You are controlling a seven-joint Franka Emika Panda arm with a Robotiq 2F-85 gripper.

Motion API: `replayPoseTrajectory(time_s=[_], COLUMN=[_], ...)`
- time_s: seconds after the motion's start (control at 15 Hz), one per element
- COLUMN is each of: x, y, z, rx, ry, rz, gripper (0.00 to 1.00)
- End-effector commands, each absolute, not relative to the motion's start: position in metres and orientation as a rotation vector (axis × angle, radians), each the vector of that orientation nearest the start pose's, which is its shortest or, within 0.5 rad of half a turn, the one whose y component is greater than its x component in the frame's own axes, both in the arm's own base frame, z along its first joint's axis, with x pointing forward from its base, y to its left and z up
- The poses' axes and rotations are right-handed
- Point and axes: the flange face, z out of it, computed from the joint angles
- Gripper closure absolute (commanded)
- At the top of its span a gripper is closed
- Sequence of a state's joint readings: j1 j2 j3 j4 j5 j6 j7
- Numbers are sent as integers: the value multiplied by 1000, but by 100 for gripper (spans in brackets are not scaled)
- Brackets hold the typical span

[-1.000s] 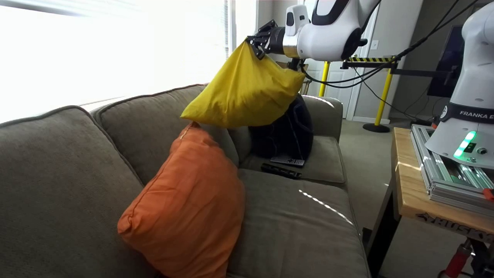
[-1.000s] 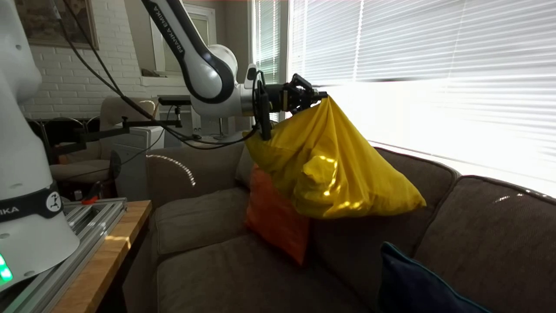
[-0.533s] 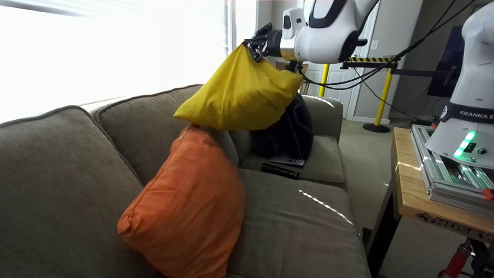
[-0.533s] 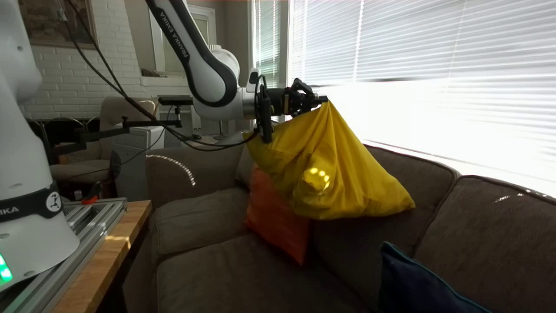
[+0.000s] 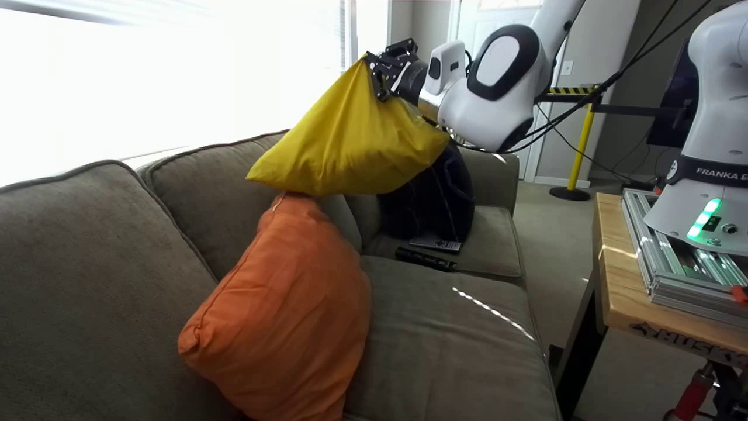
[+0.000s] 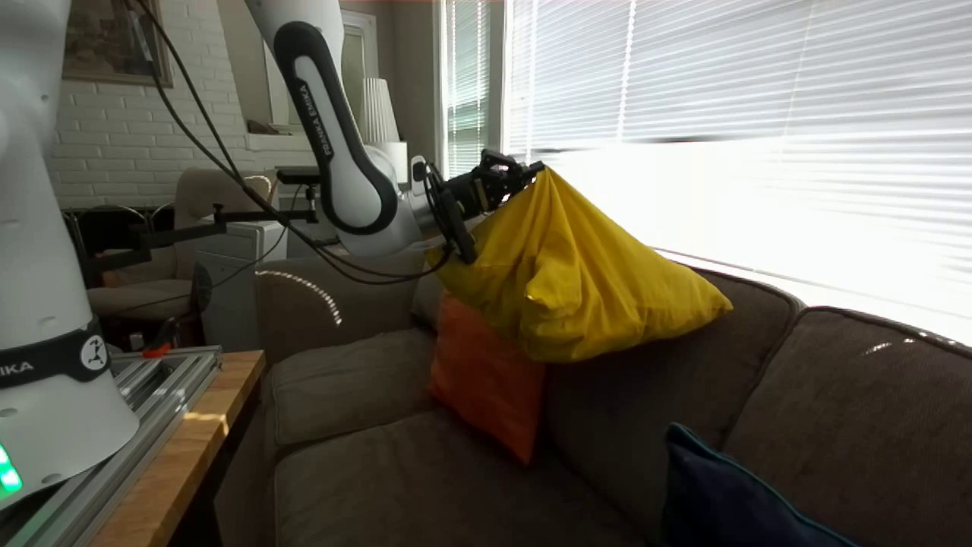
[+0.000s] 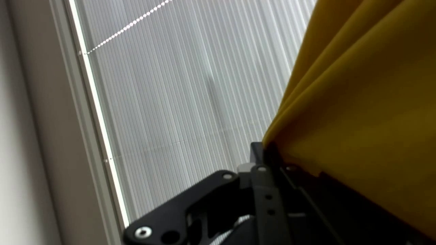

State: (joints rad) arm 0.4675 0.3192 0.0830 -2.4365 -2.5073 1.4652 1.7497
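From left to right in an exterior view, the orange pillow (image 5: 286,316) rests on the sofa (image 5: 450,339), at 7 o'clock from the yellow pillow (image 5: 350,140). The yellow one hangs in the air, and you cannot tell if the two touch. Your gripper (image 5: 370,58) is squeezed tight on its top corner, at 12 o'clock. The dark pillow (image 5: 435,202) sits at 4 o'clock. The yellow pillow looks light, soft and floppy, so it may swing but should not break; a bunched corner seems a good spot to pinch. Since a second ago, your gripper has tipped up toward 10 o'clock, and the yellow pillow has moved toward 9 o'clock.
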Motion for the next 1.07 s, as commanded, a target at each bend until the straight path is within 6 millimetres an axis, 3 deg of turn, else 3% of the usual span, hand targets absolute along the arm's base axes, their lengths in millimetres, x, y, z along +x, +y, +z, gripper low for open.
replayPoseTrajectory(time_s=[0.0, 0.2, 0.27, 0.4, 1.0], x=[474, 483, 470, 474, 469], y=[203, 177, 187, 171, 166], z=[206, 175, 182, 168, 144], rx=[1017, 982, 1044, 1028, 1028], ry=[617, 655, 676, 680, 728], rz=[1609, 1542, 1545, 1515, 1483], gripper=[100, 100, 98, 98, 100])
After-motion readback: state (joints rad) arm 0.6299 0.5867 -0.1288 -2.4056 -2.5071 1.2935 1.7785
